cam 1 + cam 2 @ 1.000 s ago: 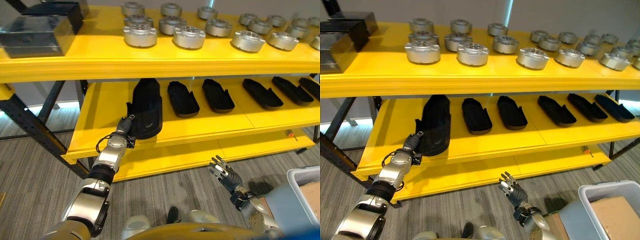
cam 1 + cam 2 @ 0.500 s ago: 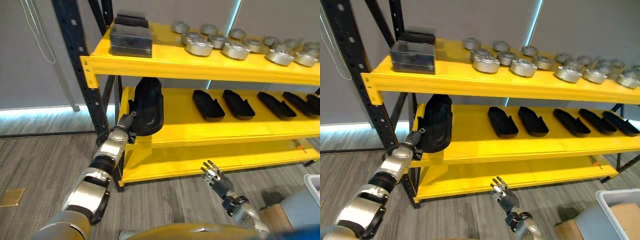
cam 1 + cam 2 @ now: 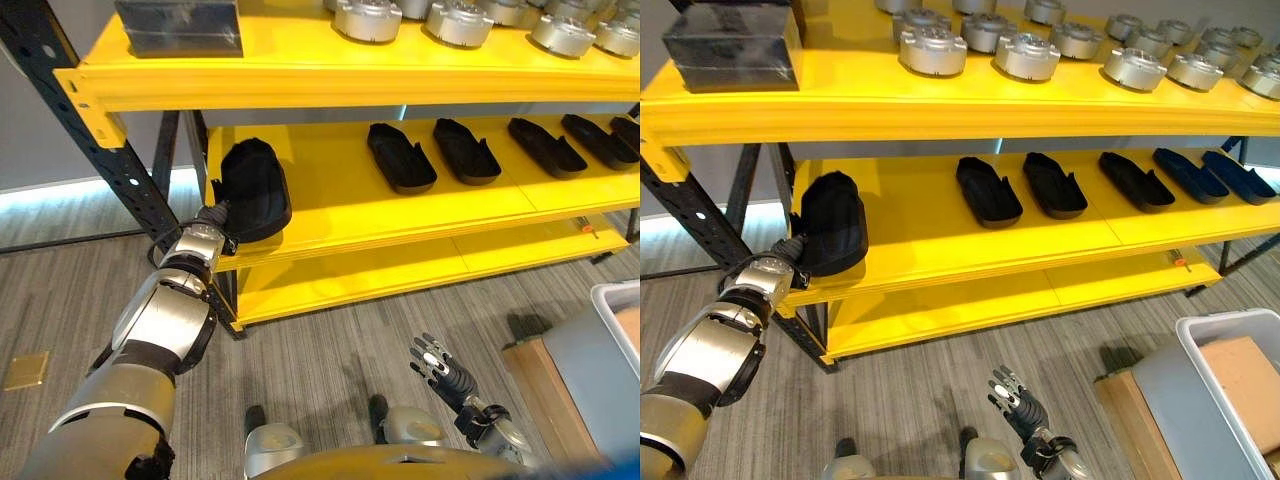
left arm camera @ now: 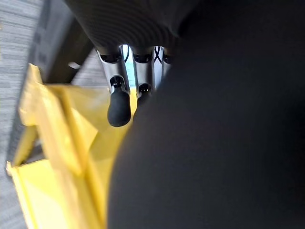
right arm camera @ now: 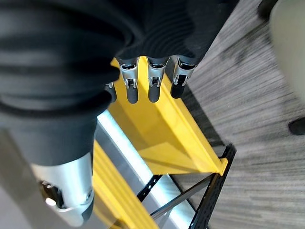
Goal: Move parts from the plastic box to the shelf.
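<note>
Grey wood-grain floor (image 3: 330, 350); yellow shelf (image 3: 330, 215) on a dark steel frame against a grey wall. The black part (image 3: 255, 188) is at the left end of the middle level, near the front edge, long axis running front to back. The left hand (image 3: 213, 217) is at its near end, touching it; in the left wrist view the fingers (image 4: 119, 102) run alongside the part's dark body, which hides most of them, so cannot tell whether they are curled on it. Five more black parts (image 3: 400, 157) sit in a row further right on the same level, apart from each other. Top level: round silver parts (image 3: 1027, 56), and a dark box (image 3: 732, 47) at the left end. The right hand (image 3: 440, 366) hangs low over the floor, fingers spread, holding nothing. Corner of the plastic box (image 3: 1240, 375) lower right.
</note>
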### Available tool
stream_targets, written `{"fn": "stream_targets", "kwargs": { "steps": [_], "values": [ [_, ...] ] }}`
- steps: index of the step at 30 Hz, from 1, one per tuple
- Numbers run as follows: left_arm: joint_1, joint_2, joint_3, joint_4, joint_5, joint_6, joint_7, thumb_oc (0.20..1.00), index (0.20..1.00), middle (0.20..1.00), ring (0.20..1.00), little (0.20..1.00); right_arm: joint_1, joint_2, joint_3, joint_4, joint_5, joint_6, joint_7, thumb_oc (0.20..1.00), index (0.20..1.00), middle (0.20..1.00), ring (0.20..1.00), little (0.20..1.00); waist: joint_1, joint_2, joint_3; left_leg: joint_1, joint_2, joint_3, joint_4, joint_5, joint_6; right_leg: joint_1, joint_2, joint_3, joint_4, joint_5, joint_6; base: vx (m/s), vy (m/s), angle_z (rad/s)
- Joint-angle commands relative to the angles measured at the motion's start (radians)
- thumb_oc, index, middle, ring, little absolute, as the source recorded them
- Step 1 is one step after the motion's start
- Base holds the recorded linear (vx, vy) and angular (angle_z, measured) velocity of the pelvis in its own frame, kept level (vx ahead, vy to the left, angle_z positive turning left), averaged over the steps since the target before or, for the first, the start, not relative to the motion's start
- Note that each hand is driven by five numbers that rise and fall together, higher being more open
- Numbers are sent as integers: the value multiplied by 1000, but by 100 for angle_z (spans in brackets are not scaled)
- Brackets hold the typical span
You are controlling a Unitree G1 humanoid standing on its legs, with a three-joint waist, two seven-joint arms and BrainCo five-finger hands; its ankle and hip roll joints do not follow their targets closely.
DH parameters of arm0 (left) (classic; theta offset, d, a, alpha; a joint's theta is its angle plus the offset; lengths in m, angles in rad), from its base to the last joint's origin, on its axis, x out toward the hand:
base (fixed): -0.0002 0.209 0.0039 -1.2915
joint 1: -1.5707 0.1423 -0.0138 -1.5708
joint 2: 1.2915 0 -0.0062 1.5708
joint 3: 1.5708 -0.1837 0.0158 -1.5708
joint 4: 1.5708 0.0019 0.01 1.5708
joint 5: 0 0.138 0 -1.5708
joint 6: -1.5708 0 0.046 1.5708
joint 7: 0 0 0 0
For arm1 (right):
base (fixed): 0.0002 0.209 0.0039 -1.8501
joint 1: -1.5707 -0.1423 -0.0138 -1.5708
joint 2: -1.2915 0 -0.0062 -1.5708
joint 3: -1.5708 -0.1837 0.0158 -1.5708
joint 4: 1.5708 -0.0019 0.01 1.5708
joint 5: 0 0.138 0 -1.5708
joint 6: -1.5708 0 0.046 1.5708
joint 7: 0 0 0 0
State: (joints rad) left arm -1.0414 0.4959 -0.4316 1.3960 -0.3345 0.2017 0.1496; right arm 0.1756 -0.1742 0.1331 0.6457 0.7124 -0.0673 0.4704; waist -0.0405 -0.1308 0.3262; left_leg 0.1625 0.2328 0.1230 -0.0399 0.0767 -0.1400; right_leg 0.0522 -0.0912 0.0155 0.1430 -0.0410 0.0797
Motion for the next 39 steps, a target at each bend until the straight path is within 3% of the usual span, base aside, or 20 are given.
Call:
{"fn": "stream_targets", "kwargs": {
  "steps": [1, 17, 24, 39],
  "values": [
    [-198, 108, 25, 22, -49, -85, -2, 200, 200, 200, 200, 200, -16, 43, 17, -84, 4, -38, 34, 1000, 1000, 1000, 1000, 1000, -7, -50, 61, 29, -31, -11, 53, -2, 73, 7, -61, -47, -16, 136, -64, 22, -37, -10],
    [-362, 219, 45, 182, -189, -111, 21, 200, 200, 200, 200, 200, 57, 36, 24, -83, 9, -55, 71, 1000, 1000, 1000, 1000, 1000, -33, -86, 92, 76, -11, 13, 11, -1, 62, -30, -25, -33, 3, 140, -57, 46, -40, -6],
    [-424, 211, 5, 226, -186, -118, 35, 200, 200, 200, 200, 200, 75, 34, 35, -102, 30, -50, 83, 1000, 1000, 1000, 1000, 1000, -61, -102, 115, 90, 6, 18, 8, 4, 61, -75, -4, -29, 44, 143, -52, 29, -48, -4],
    [-492, 209, 4, 286, -231, -117, 38, 200, 200, 200, 200, 200, 115, -4, 45, -132, 65, -52, 94, 1000, 1000, 1000, 1000, 1000, -118, -103, 140, 139, 24, 39, -28, 9, 66, -142, 25, -21, 100, 144, -41, 12, -38, -8]
  ]
}}
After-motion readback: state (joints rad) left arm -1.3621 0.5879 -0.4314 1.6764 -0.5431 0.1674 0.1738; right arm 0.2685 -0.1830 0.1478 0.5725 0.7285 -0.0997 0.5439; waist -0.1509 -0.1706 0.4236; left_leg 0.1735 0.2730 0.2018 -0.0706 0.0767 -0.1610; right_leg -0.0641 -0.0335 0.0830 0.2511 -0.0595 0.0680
